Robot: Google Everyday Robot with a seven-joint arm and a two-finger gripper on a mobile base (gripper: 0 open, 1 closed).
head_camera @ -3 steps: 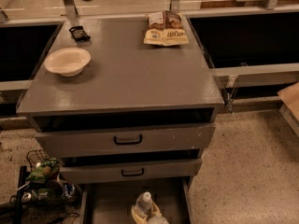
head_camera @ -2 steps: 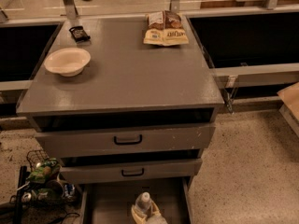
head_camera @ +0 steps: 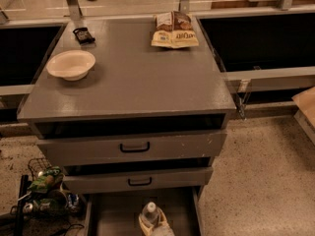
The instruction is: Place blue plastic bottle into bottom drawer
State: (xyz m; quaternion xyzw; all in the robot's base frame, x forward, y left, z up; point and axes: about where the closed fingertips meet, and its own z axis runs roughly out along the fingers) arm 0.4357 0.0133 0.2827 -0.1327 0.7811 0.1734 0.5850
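Note:
The blue plastic bottle, clear with a white cap, is held in my gripper over the open bottom drawer, the lowest of three grey drawers, at the bottom edge of the view. My gripper shows only as tan parts hugging the bottle's shoulder at the frame's bottom edge; the rest of it is cut off. The lower part of the bottle is out of view.
The two upper drawers with black handles are slightly ajar. On the grey cabinet top sit a white bowl, a snack bag and a small dark packet. A wire basket with cans stands on the floor at left.

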